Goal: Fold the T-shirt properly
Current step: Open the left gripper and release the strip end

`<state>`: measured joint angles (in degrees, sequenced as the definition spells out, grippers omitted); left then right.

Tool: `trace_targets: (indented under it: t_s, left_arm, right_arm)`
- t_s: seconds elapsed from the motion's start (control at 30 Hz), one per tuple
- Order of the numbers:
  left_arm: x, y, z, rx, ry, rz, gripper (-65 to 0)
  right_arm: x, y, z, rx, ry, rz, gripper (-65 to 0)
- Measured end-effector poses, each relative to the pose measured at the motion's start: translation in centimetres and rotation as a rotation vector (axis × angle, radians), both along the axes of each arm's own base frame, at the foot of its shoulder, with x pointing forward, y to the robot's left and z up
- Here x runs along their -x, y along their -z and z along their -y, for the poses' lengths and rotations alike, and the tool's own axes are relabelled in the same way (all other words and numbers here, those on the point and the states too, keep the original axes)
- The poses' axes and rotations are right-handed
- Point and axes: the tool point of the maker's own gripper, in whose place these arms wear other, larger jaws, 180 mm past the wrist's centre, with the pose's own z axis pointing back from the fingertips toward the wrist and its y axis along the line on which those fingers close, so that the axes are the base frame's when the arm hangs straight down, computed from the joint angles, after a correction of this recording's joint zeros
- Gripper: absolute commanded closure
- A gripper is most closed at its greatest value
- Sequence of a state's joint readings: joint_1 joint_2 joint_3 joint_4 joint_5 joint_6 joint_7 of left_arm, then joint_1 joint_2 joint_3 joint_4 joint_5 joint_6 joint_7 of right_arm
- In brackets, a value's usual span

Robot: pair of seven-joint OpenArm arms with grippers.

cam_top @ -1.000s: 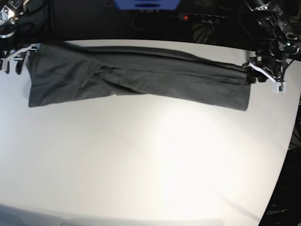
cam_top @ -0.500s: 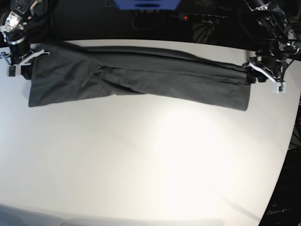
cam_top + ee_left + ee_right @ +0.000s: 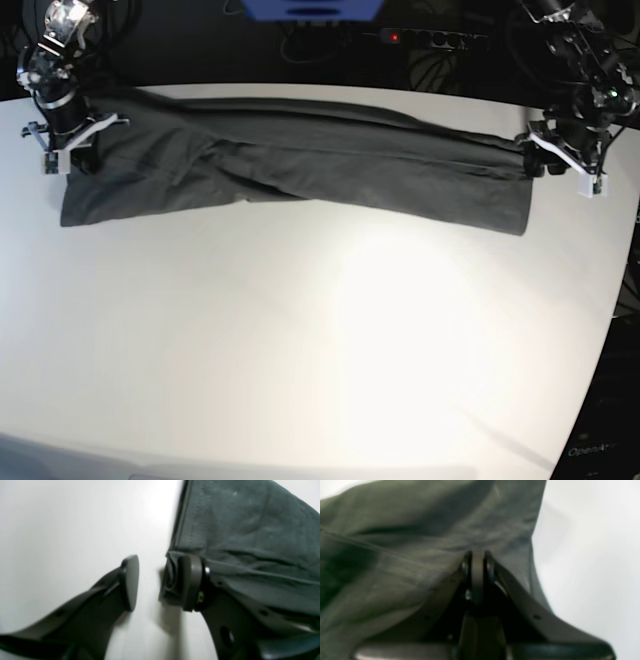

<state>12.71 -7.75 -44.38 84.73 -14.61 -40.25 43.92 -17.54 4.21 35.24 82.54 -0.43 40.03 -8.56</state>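
Observation:
The dark grey T-shirt (image 3: 300, 160) lies as a long folded band across the far part of the white table (image 3: 330, 340). My right gripper (image 3: 72, 140) stands on its end at the left of the base view. In the right wrist view its fingers (image 3: 477, 562) are pressed together, and the T-shirt's cloth (image 3: 395, 542) rises to their tips. My left gripper (image 3: 565, 165) is at the other end. In the left wrist view this gripper (image 3: 160, 582) is open, with a bunched hem of the T-shirt (image 3: 237, 517) against one finger (image 3: 191, 582).
A power strip (image 3: 425, 38) with a red light and a blue object (image 3: 312, 9) lie beyond the table's far edge. The table's right edge (image 3: 622, 270) curves close to my left arm. Bare white tabletop fills the near half.
My right gripper has moved from beside the T-shirt's end onto it and turned. My left gripper and the T-shirt's other end have stayed put.

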Motion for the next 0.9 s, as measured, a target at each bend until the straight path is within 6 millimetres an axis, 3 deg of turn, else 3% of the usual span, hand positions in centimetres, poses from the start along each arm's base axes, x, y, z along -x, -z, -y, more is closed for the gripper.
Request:
trace_targets:
  t_s: [0.2, 0.33, 0.57, 0.9]
  left_arm:
    - [0.2, 0.0, -0.2, -0.001, -0.011, 0.000, -26.3]
    - [0.9, -0.2, -1.3, -0.004, -0.049, -0.006, -26.8]
    - [1.1, -0.1, -1.5, -0.004, -0.057, -0.012, -26.9]
    - [-0.3, -0.6, -1.7, -0.012, -0.057, 0.002, -26.8]
  right_arm:
    - [-1.5, 0.6, 0.5, -0.050, 0.029, 0.037, -0.7]
    - [-1.6, 0.6, 0.4, -0.053, 0.026, 0.038, -0.7]
    - [-1.7, 0.6, 0.4, -0.053, 0.025, 0.039, -0.7]
    - [-1.5, 0.9, 0.3, -0.026, 0.010, 0.025, -0.7]
